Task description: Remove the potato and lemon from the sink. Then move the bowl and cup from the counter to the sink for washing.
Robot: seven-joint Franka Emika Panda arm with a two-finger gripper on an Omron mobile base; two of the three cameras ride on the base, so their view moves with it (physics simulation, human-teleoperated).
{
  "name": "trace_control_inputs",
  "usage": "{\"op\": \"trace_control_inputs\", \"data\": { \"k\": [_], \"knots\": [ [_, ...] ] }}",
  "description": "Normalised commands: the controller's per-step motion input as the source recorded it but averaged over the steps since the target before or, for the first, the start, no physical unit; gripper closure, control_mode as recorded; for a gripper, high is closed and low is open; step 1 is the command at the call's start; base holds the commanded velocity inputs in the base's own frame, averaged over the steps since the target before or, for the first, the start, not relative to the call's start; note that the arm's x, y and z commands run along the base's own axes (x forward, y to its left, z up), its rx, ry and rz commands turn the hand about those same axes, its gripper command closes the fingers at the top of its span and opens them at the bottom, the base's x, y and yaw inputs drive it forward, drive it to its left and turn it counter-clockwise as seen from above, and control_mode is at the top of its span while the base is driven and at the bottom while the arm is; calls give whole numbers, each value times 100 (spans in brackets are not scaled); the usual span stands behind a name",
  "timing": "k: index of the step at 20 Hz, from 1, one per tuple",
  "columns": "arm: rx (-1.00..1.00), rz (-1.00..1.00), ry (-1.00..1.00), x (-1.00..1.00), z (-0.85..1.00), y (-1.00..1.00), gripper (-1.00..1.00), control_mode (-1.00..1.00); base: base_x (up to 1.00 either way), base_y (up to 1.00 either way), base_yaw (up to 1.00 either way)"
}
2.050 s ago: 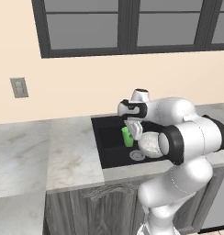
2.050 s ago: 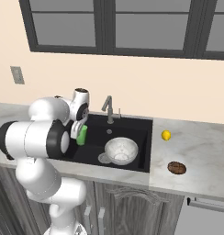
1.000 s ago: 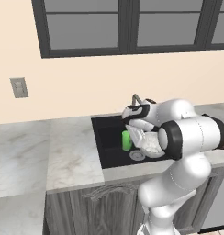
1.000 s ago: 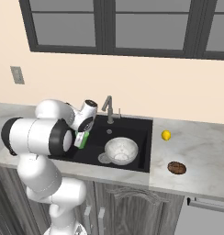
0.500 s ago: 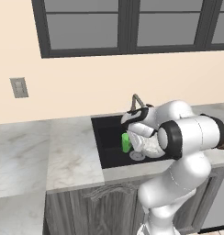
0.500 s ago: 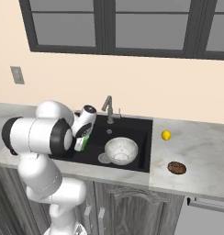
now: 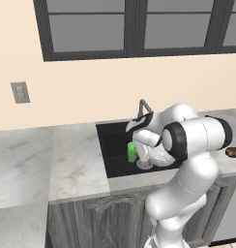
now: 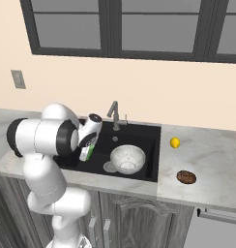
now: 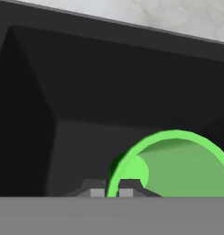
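Observation:
The bright green cup (image 9: 178,167) is pinched by its rim in my gripper (image 9: 111,193), which is shut on it. In the base views the cup (image 7: 132,152) (image 8: 90,151) hangs low inside the left half of the black sink (image 8: 150,145), tilted under my gripper (image 8: 86,154). To its right, the marbled bowl (image 8: 127,159) rests upright on the sink floor. Out on the right counter, the yellow lemon (image 8: 174,142) lies close to the sink rim and the brown potato (image 8: 186,177) sits nearer the front edge.
The grey faucet (image 8: 113,114) rises at the back of the sink behind my hand. The sink's dark walls (image 9: 86,92) close in around the cup. Marble counter (image 7: 74,160) stretches left of the basin, and a wall outlet (image 7: 20,92) is above it.
My hand has dropped from above the sink's left side down into the basin, carrying the green cup lower and tilting it. Bowl, lemon and potato have stayed put.

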Motion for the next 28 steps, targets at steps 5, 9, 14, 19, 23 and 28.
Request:
{"op": "trace_control_inputs", "data": {
  "k": [5,9,14,19,23,28],
  "knots": [
    [-1,0,0,17,-16,0,100,-100,0,0,0],
    [-2,0,0,14,-17,0,100,-100,0,0,0],
    [-2,0,0,11,-19,0,100,-100,0,0,0],
    [-1,0,0,12,-19,0,100,-100,0,0,0],
    [0,0,0,14,-19,0,100,-100,0,0,0],
    [0,0,0,15,-20,0,100,-100,0,0,0]
  ]
}}
